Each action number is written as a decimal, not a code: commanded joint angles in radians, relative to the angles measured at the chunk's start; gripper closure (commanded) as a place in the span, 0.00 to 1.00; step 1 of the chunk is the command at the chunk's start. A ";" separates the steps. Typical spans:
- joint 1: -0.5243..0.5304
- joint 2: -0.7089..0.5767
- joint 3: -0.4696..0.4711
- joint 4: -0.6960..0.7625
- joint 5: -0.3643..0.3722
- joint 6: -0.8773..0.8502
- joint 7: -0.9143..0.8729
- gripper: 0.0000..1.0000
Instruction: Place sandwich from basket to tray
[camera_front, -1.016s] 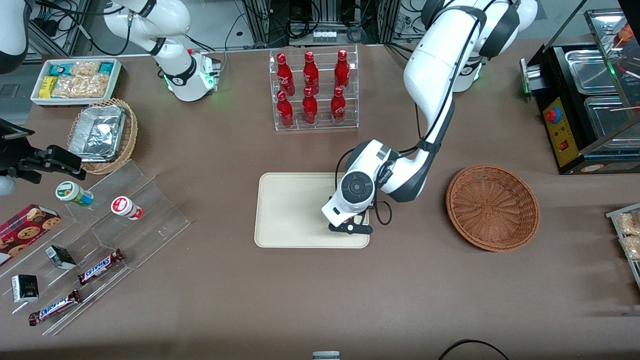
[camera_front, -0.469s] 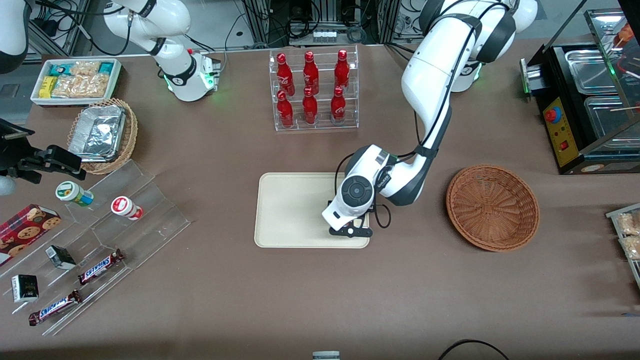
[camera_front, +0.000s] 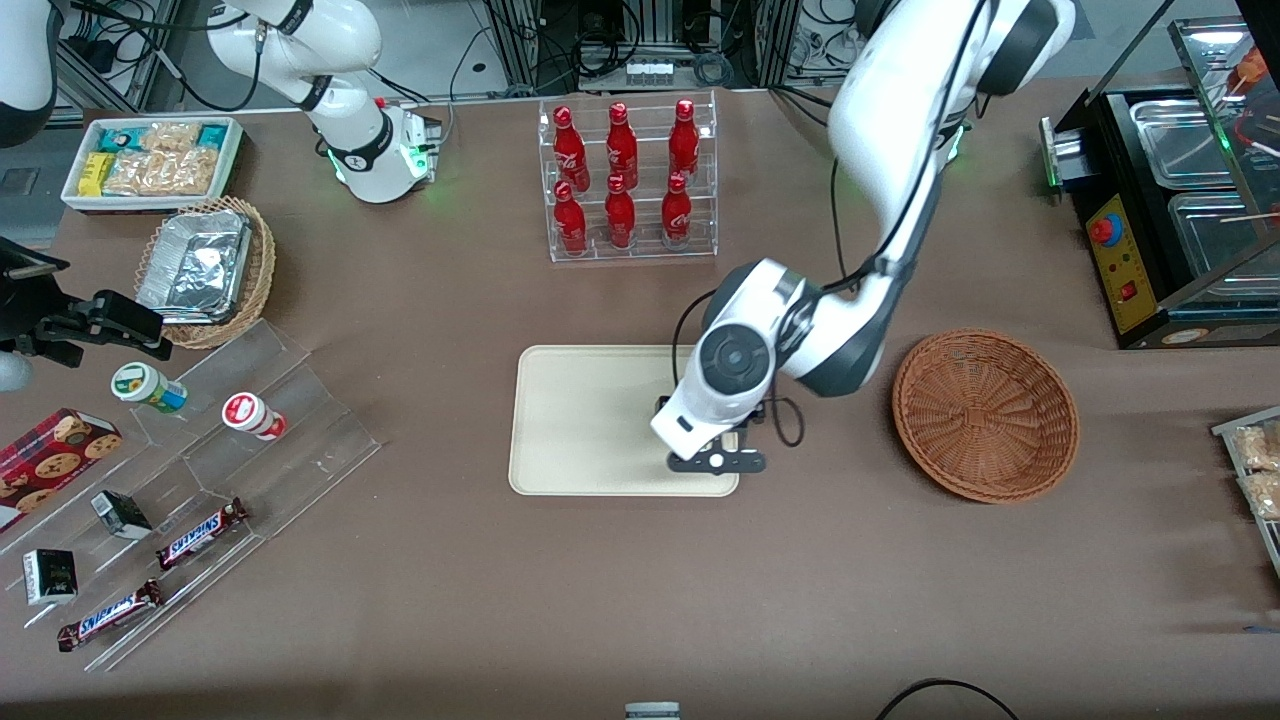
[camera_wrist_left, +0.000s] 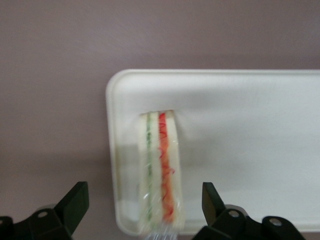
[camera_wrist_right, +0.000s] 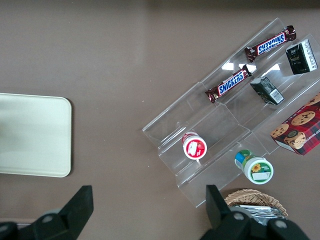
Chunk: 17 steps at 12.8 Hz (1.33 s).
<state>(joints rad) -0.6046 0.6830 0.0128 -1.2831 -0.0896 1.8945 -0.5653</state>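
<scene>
The sandwich (camera_wrist_left: 161, 170) lies on the tray (camera_front: 585, 420), close to the tray's end nearest the working arm, its cut edge showing green and red filling between pale bread; from the front the arm's wrist hides it. The gripper (camera_front: 716, 461) hangs over that same end of the tray, well above the sandwich. In the wrist view its two black fingers (camera_wrist_left: 74, 204) stand wide apart, one on each side of the sandwich and clear of it, gripping nothing. The basket (camera_front: 985, 414) sits on the brown table toward the working arm's end, apart from the tray, with only bare weave showing inside. Farther from the front camera than the tray stands a clear rack of six red Coca-Cola bottles (camera_front: 622, 180). Toward the parked arm's end a clear stepped display (camera_front: 250, 440) carries two bars lettered SNICKERS (camera_front: 200, 533), two small dark boxes whose print is too small to read, two small lidded cups and a red box of chocolate-chip cookies (camera_front: 45, 466). Farther from the camera there sit a tan wicker basket with foil containers (camera_front: 205, 270) and a white bin of snack packets (camera_front: 152, 160).
</scene>
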 joint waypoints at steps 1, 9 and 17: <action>0.052 -0.155 0.035 -0.051 0.008 -0.119 -0.013 0.00; 0.226 -0.393 0.073 -0.220 0.082 -0.229 0.088 0.00; 0.359 -0.568 0.073 -0.343 0.076 -0.221 0.220 0.00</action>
<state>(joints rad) -0.2866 0.1846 0.0951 -1.5630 -0.0221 1.6610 -0.4057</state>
